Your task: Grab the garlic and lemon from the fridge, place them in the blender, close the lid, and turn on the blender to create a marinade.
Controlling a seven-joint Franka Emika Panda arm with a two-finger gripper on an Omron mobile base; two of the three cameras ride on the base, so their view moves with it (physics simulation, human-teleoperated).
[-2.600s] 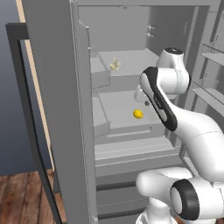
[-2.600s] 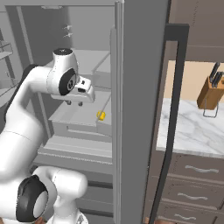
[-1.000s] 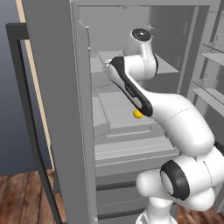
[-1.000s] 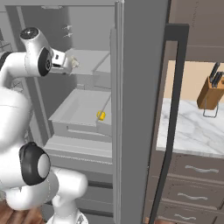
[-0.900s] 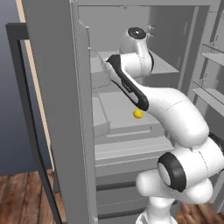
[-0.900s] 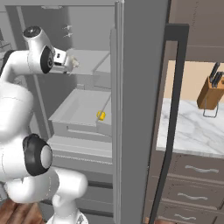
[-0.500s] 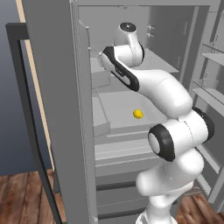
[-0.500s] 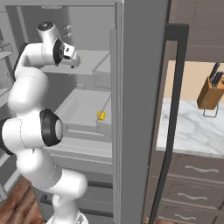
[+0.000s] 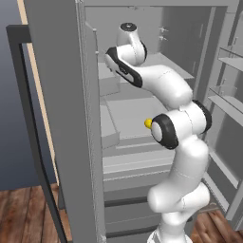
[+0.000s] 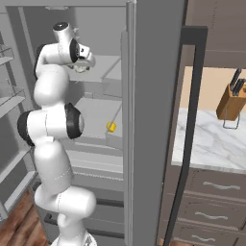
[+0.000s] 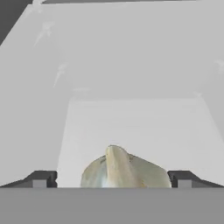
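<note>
Hand view, garlic point(image 11: 124, 171) between tool point(image 11: 109, 179) tips

No text, label, brand, number or sign can be read anywhere in these views.
</note>
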